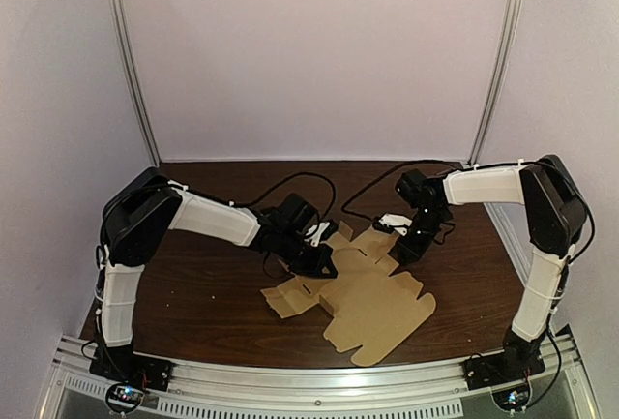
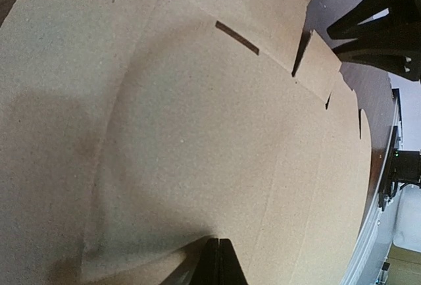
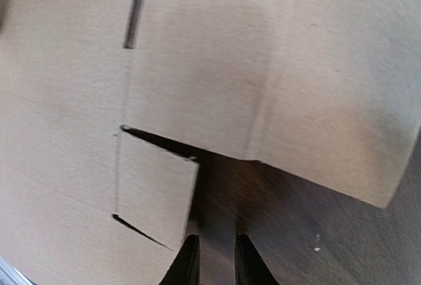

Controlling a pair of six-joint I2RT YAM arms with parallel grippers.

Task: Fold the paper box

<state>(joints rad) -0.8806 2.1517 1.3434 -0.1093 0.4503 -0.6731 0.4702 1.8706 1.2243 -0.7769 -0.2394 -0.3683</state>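
Paper box blank [image 1: 372,308] flat on the table [image 1: 213,293]: left gripper [image 2: 220,249], fingers closed together, bears on a panel [image 2: 197,133], probably to anchor it, while right gripper [image 3: 216,242], narrowly parted and empty, sits beside a small flap [image 3: 154,186] it would fold up.

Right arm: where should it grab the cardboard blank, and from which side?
The small side flap of the cardboard blank, just ahead of the right end effector. It is cut free on two sides and its outer edge borders bare table, so probably come in low from that open side, one finger under the edge, one above.
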